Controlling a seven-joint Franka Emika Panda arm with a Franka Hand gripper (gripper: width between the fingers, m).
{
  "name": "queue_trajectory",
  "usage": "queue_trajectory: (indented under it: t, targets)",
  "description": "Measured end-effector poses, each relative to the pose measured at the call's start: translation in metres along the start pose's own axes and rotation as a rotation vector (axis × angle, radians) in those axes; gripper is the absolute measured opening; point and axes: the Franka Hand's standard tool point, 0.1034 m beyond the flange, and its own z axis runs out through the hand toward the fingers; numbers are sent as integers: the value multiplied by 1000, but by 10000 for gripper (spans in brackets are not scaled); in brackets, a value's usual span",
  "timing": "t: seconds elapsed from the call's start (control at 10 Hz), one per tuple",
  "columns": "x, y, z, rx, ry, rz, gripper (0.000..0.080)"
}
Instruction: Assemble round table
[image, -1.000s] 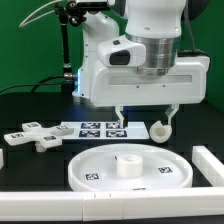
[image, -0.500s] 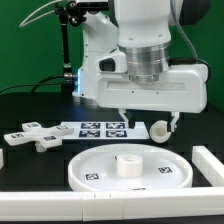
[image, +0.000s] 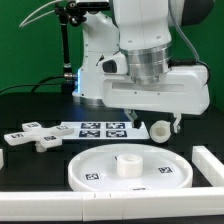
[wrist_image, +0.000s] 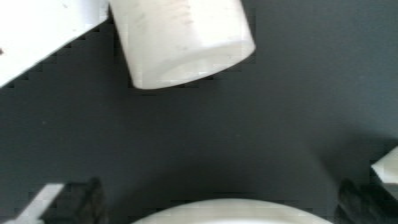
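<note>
The round table top (image: 100, 172), a large white rimmed disc with a raised hub (image: 128, 164) in its middle, lies flat at the front. The short cylindrical leg (image: 159, 130) lies on its side behind the disc, toward the exterior view's right. The cross-shaped foot (image: 35, 135) lies at the exterior view's left. My gripper (image: 153, 119) is open and empty, hanging short of the leg, which is not between the fingers. In the wrist view the leg (wrist_image: 178, 40) lies ahead of the gripper (wrist_image: 222, 195), and the disc's edge (wrist_image: 231, 212) shows between the dark fingers.
The marker board (image: 100, 128) lies flat between the foot and the leg. Long white edge bars run along the front (image: 100, 205) and the exterior view's right (image: 207, 162). A black stand and cables (image: 66, 50) rise at the back.
The gripper has moved toward the exterior view's right and a little lower, staying short of the leg. The furniture parts have not moved.
</note>
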Motion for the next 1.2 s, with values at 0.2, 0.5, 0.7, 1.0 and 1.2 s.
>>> queue_trajectory:
  t: [0.2, 0.5, 0.7, 1.0, 1.2]
  targets:
    - [-7, 3, 2, -21, -86, -45, 649]
    - [-5, 9, 3, -44, -248, -64, 649]
    - [-7, 7, 6, -51, -339, -102, 649]
    - [-7, -7, -3, -43, -534, -151, 649]
    - [-12, 0, 0, -64, -671, -140, 649]
